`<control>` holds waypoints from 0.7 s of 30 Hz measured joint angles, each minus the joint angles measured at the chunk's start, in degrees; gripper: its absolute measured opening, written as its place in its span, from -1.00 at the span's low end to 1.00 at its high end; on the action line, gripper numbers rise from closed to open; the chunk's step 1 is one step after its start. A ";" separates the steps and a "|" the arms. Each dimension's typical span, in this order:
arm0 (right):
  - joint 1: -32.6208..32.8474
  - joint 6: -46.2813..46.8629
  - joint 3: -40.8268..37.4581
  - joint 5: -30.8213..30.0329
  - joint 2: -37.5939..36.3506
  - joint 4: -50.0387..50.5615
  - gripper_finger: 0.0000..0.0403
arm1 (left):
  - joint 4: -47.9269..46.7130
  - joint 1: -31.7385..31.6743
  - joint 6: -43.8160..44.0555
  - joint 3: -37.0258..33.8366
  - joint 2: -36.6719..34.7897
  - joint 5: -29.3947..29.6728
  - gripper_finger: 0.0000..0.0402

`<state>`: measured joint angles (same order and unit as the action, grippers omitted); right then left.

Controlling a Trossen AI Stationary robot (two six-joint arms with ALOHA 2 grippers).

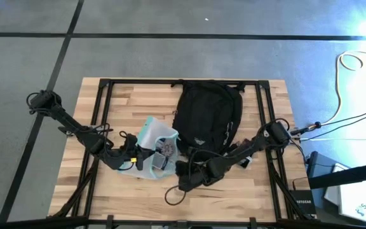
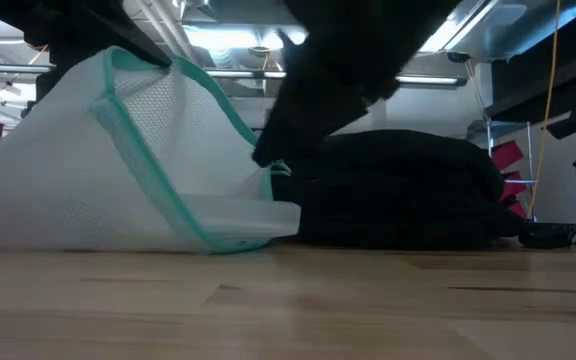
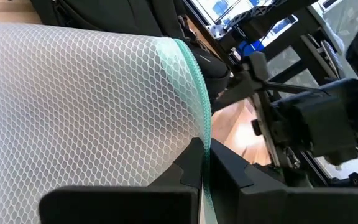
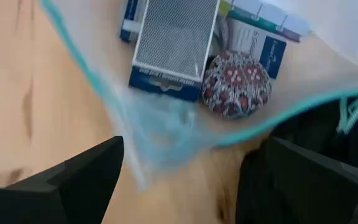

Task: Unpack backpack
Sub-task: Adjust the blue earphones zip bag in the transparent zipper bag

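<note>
Along the near edge of the wooden table (image 1: 94,191) a strip of bare planks runs the whole width, and the low view shows the same open wood in front of everything. Just beyond that strip, left of centre, lies the clear mesh pouch (image 1: 156,147) with teal edging, one side lifted so it stands like a tent in the low view. The left gripper (image 3: 201,165) is pressed together on the pouch's teal zipper edge, and its arm reaches in low from the table's far left side, bent at the elbow. The right gripper (image 4: 182,168) hovers at the pouch's open mouth with its fingers spread wide and nothing between them; its arm stretches in from the right edge, lying low across the lower end of the backpack. Through the open mouth the right wrist view shows a blue-and-white box (image 4: 173,43) with a grey meshed face, a round red patterned thing (image 4: 236,84) touching it, and a white packet (image 4: 263,37) partly cut off; what these are cannot be made out further. The low view's upper part is blocked by dark arm parts, with the grippers themselves in view there. Beyond the pouch and touching it, the black backpack (image 1: 207,117) lies flat at the table's middle, reaching to the far edge. Bare wood stays open at the far left and far right corners.
</note>
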<state>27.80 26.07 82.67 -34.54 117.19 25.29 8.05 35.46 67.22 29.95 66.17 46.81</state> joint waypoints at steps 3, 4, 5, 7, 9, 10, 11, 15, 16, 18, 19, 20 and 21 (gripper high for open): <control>0.91 0.27 0.00 -0.25 0.00 0.68 0.87 | -0.92 0.00 -1.31 0.00 -0.04 -0.72 -0.99; 1.11 0.33 0.00 0.00 0.00 0.72 0.87 | -1.68 0.00 -1.28 0.00 -0.04 -0.88 -0.99; 1.17 0.53 0.00 0.27 0.00 0.68 0.87 | -2.51 0.00 -0.82 0.00 -0.04 -1.02 -0.99; 1.10 0.72 0.00 0.28 0.00 0.63 0.87 | -3.49 0.00 -0.20 0.00 -0.04 -1.37 -0.99; 1.10 0.72 0.00 0.30 0.00 0.22 0.87 | -3.98 0.00 -0.18 0.00 -0.04 -1.80 -0.99; 1.08 0.72 0.00 0.39 0.00 0.04 0.87 | -4.44 -0.04 -0.17 0.00 -0.04 -1.84 -0.99; 1.08 0.72 0.03 0.48 0.00 -0.05 0.87 | -4.71 -0.10 -0.34 0.00 -0.04 -1.89 -0.99; 1.04 0.70 0.05 1.73 0.00 0.32 0.87 | -4.52 -0.26 -2.47 0.00 -0.04 -2.06 -0.85; 1.05 0.70 0.05 1.79 0.00 0.30 0.87 | -4.22 -0.26 -2.97 0.00 -0.04 -2.16 -0.79; 1.06 0.70 0.05 1.84 0.00 0.32 0.87 | -3.12 -0.26 -3.75 0.00 -0.04 -2.36 -0.64; 1.06 0.70 0.05 1.97 0.00 0.38 0.87 | -2.52 -0.26 -4.63 0.00 -0.04 -2.39 -0.56; 1.06 0.70 0.05 2.05 0.00 0.50 0.87 | -2.18 -0.26 -4.99 0.02 -0.04 -2.41 -0.47; 1.06 0.70 0.05 2.05 0.00 0.66 0.87 | -2.07 -0.26 -5.20 0.02 -0.04 -2.41 -0.38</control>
<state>28.86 26.76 82.72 -32.49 117.19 25.94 5.98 35.20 62.02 29.98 66.13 44.40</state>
